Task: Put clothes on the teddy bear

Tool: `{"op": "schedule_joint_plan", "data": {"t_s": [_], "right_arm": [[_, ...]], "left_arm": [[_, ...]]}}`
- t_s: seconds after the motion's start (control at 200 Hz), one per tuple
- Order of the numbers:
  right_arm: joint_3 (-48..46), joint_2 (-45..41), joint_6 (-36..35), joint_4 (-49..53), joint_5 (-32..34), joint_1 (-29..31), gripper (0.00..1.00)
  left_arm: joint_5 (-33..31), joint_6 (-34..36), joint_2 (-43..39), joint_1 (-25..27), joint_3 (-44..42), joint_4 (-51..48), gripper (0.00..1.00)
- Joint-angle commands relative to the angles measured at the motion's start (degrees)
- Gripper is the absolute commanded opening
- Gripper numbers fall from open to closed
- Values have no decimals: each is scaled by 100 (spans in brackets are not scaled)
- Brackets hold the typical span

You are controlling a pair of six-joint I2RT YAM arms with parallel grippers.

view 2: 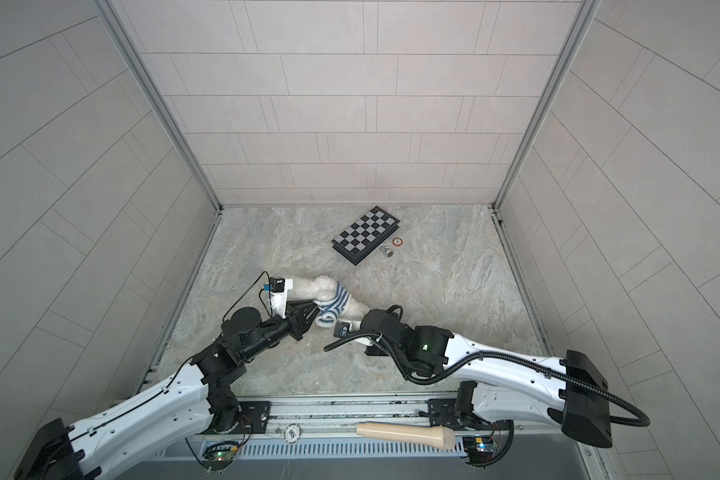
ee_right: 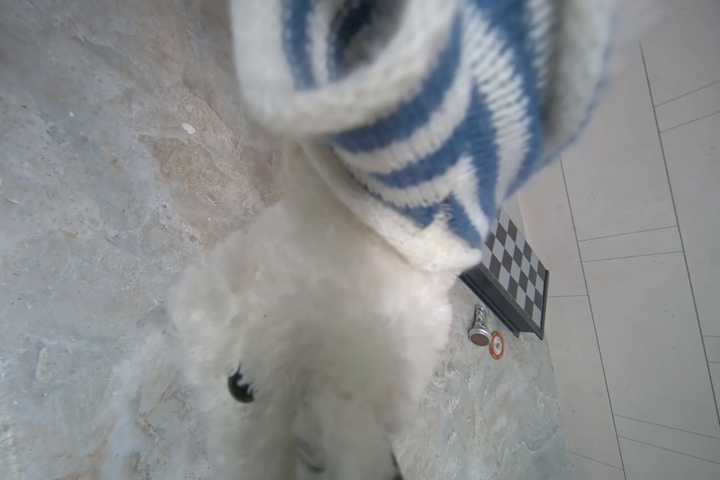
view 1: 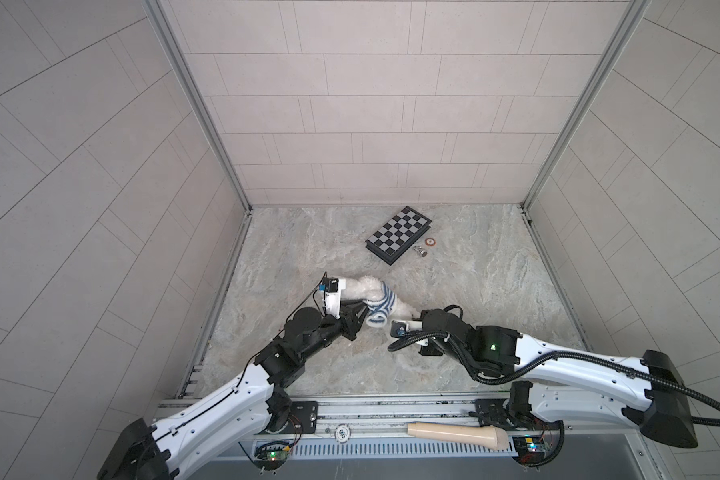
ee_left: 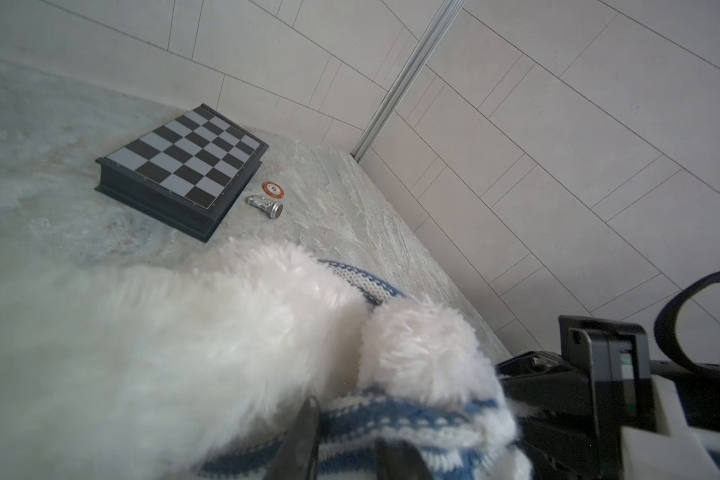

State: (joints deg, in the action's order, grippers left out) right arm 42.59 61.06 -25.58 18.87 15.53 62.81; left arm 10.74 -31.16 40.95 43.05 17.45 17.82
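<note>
- Here, stretched between the two grippers over a stone-look table [view 1: 308,249]: a fluffy white teddy bear [view 1: 367,286].
- Bunched around its middle, just ahead of the left gripper [ee_left: 350,457]: a blue-and-white striped shirt [view 1: 381,305].
- Its fingers [ee_left: 304,432] parted, with knit between them; impossible to tell whether pinching it or not.
- Fingers parted: the right gripper [ee_right: 350,467], tips buried in fur at the bear's head.
- Well beyond both grippers: a chessboard [view 1: 398,232], with a chess piece [view 1: 420,251] and a small orange chip [view 1: 431,242] beside it.
</note>
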Motion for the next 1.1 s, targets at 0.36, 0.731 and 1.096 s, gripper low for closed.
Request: {"op": "schedule_joint_plan", "data": {"t_s": [0.36, 0.731, 1.096], "right_arm": [[329, 88, -591, -323, -130, -437, 0], [415, 214, -413, -338, -50, -629, 0], [217, 91, -226, -538, -32, -625, 0]], "left_arm": [[104, 980, -719, 268, 874, -2476, 56], [237, 729, 105, 327, 1346, -2510, 31], [-241, -356, 980, 489, 1500, -2586, 35]]}}
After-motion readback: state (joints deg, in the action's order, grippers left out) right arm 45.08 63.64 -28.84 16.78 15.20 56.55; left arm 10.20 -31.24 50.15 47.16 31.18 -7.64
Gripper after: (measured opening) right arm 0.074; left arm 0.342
